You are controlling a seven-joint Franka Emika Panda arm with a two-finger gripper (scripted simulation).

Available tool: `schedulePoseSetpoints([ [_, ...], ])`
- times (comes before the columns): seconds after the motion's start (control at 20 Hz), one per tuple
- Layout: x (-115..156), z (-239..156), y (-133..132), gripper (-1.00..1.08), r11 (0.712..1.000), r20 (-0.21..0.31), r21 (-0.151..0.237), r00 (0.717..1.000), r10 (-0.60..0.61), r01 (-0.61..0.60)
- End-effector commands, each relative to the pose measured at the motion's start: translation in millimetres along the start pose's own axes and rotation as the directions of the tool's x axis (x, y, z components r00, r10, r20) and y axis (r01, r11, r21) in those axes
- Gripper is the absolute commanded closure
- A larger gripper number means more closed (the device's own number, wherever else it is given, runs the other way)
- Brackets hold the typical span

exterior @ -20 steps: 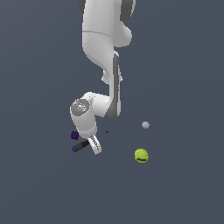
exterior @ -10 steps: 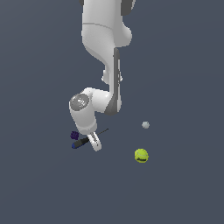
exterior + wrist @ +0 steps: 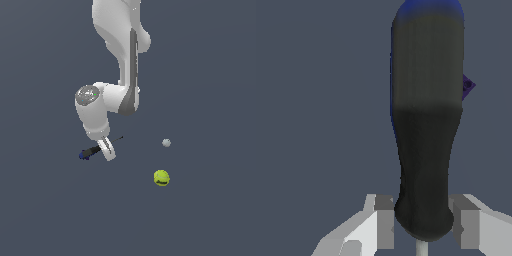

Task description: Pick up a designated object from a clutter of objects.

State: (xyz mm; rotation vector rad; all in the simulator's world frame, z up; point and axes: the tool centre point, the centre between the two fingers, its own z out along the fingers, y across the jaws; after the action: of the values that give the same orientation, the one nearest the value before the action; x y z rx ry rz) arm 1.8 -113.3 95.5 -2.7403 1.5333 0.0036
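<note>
In your exterior view the gripper (image 3: 107, 149) hides the screwdriver (image 3: 91, 151) at mid-length — white ball (image 3: 166, 143) and yellow-green ball (image 3: 161, 177) lie well apart. In the wrist view its fingers (image 3: 384, 222) pinch the handle; the purple cube (image 3: 468, 86) peeks out behind.

screwdriver (image 3: 426, 125): matt black-blue handle | arm (image 3: 117, 60): smooth glossy white shell

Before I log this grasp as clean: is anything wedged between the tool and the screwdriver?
Nothing visible. The tool has its fingers on either side of the screwdriver handle; the purple cube lies beyond it, on the floor.
</note>
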Motion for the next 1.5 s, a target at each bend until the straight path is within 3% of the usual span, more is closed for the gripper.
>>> schedulePoseSetpoints([
  [0.0,-4.4,-21.3,6.6,1.08,1.000,-0.001,0.001,1.000,0.000,0.000],
  [1.45,-55.8,-286.4,89.9,1.08,1.000,-0.004,-0.001,1.000,0.001,-0.001],
])
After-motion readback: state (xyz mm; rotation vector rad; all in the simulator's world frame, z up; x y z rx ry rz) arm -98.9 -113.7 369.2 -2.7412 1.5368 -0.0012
